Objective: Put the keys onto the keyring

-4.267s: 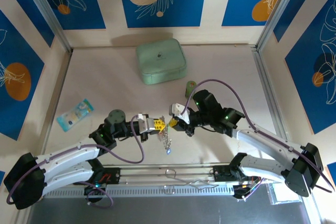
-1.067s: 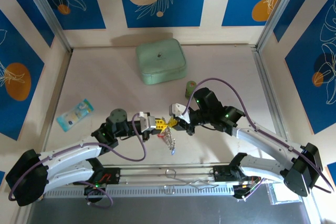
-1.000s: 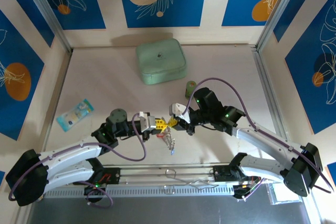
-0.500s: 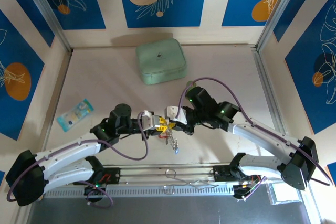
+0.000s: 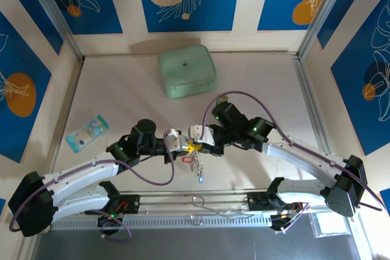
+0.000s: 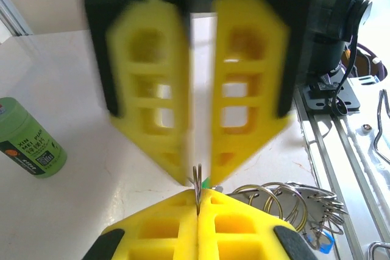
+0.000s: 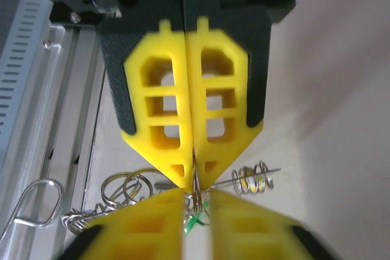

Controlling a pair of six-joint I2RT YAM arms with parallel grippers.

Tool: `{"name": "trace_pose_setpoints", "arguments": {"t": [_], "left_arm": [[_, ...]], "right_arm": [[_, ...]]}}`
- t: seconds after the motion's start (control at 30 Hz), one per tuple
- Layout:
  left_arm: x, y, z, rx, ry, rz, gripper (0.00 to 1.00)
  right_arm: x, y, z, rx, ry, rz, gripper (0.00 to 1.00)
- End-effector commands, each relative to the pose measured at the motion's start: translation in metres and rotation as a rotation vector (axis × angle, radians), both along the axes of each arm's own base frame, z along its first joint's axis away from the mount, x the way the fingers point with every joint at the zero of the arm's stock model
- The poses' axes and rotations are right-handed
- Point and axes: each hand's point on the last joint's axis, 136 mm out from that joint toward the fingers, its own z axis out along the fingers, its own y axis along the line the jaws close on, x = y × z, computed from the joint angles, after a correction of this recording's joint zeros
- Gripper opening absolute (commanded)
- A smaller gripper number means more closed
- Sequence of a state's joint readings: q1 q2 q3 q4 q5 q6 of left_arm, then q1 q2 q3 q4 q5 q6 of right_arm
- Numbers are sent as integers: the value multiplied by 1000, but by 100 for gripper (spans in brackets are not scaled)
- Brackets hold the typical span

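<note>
Green bottle (image 6: 27, 141): dark label letters "XIN MEI", third word blurry. Small print below too tiny.

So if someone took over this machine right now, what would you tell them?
Left claw: shut on a thin metal loop.
Right claw: tip to tip with it, jaws slightly apart, the green key in the gap; grip unclear.
Things: the coiled keyring and a bunch of wire rings sit just beside the claw tips; a blue key is at the bunch's near end.
Done: both claws meet at the loop.
Left: which keys are threaded can't be told; check, then finish the green one.
</note>
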State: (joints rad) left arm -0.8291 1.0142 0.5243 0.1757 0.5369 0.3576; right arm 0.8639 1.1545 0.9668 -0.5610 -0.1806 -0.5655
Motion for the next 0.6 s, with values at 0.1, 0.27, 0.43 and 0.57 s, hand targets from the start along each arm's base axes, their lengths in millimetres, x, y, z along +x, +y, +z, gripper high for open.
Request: {"name": "trace_pose_setpoints", "arguments": {"t": [0.1,0.27,0.43,0.57], "left_arm": [[-7,-1,30,-146,-71,-17,0],[-12,0,37,-226,-87,-29,0],[-15,1,40,-252,-95,-44,0],[-16,1,43,-274,-103,-43,0]], "right_arm": [[-6,-7,27,214,67,-22,27],[-11,-10,14,220,113,-35,30],[-12,-9,4,227,142,-43,31],[-14,-7,-2,223,174,-39,30]]}}
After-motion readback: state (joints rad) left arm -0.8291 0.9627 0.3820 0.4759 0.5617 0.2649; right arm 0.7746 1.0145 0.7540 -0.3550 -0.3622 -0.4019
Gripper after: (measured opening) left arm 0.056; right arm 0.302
